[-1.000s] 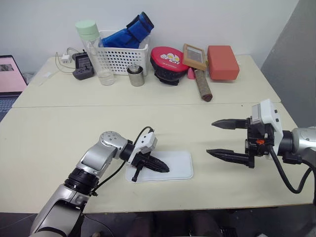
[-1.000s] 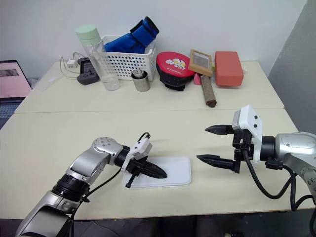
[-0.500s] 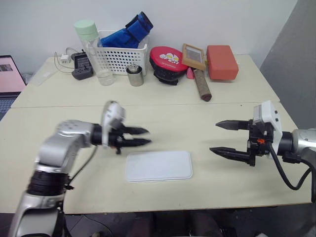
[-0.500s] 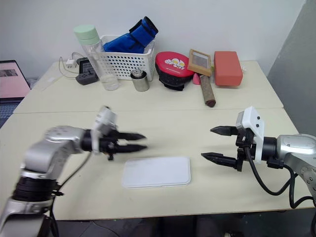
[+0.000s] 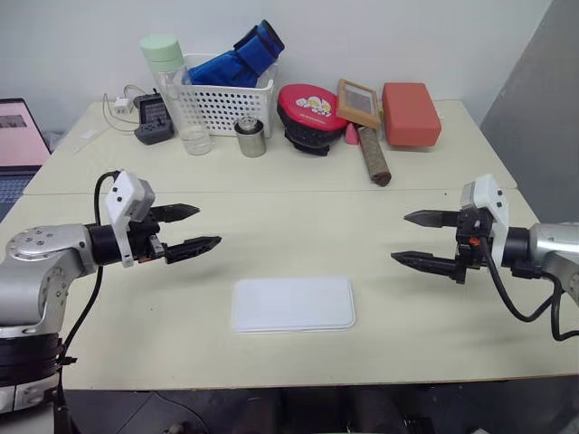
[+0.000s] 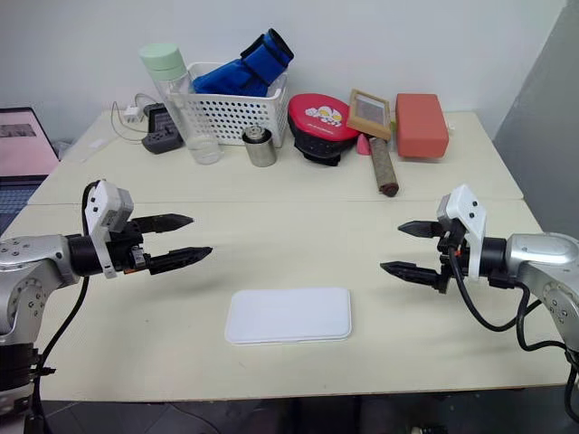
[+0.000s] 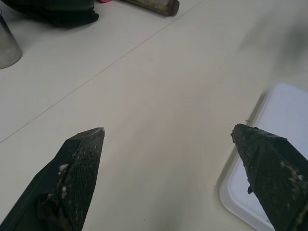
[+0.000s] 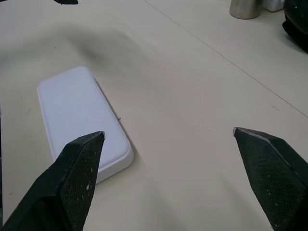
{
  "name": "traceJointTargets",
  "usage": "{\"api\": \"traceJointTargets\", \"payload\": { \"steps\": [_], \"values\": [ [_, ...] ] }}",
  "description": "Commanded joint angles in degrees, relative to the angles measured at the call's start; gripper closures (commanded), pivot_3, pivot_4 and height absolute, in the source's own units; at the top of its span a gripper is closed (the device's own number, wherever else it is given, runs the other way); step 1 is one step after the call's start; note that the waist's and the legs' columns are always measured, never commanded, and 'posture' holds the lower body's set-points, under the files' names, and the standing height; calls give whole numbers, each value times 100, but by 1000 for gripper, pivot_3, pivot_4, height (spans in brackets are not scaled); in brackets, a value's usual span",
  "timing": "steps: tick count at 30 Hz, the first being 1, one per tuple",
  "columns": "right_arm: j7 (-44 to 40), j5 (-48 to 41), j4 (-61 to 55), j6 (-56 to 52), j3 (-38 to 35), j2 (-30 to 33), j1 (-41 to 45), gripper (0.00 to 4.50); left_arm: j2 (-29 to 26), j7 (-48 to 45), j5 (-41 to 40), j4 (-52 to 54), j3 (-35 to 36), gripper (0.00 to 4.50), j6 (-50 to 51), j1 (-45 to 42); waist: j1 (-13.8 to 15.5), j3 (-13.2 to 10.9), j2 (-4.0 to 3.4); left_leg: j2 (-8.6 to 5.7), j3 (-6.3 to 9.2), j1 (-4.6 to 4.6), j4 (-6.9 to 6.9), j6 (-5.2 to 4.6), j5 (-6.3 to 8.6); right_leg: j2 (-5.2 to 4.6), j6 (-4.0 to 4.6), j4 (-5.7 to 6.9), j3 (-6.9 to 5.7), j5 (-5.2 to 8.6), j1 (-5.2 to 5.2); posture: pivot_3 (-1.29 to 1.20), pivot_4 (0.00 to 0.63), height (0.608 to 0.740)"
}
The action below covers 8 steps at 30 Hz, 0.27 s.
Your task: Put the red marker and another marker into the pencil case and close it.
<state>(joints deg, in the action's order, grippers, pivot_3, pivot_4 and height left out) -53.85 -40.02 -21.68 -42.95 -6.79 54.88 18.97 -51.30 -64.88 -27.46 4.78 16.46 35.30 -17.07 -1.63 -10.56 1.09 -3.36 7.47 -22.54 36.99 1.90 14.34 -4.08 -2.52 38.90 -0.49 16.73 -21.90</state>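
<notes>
The white pencil case (image 5: 292, 304) lies flat on the near table with its lid down; it also shows in the right wrist view as the pencil case (image 8: 82, 118). The red marker and the other marker are out of view. My left gripper (image 5: 194, 228) hovers above the table to the left of the case, open, nothing between its fingers. On the right my right gripper (image 5: 416, 240) hangs open and empty, pointing toward the case from well clear of it.
Along the far table stand a white lattice basket (image 5: 223, 104) with blue cloth, a clear bottle (image 5: 176, 95), a metal tin (image 5: 249, 137), a red-and-black pouch (image 5: 309, 117), a framed card, a brown roll (image 5: 373, 156) and a red block (image 5: 411, 113). A laptop (image 5: 16, 136) sits far left.
My left gripper lifted off the pencil case, swung left and up, and opened wide. The right gripper shifted slightly right. The case lies where it was, lid down.
</notes>
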Motion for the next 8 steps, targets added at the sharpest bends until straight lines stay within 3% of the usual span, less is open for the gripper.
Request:
{"api": "traceJointTargets", "payload": {
  "steps": [1, 8],
  "values": [
    [-105, 80, 31, 92, -36, 15, 93, 0, -224, 20, -46, 207, 288, 11, -215, 154, 0, 0, 0, 0, -2, -5, -1, 0, 0, -1, 0, 2, 3, 0, -9, 0, 150, 740],
    [-149, 173, 116, 101, -12, -12, 142, 0, -304, 150, -127, 285, 297, 11, -199, 124, 1, 0, -1, 1, -2, -14, 0, 1, 0, -3, 1, 6, 3, -1, -17, 0, 150, 740]
  ]
}}
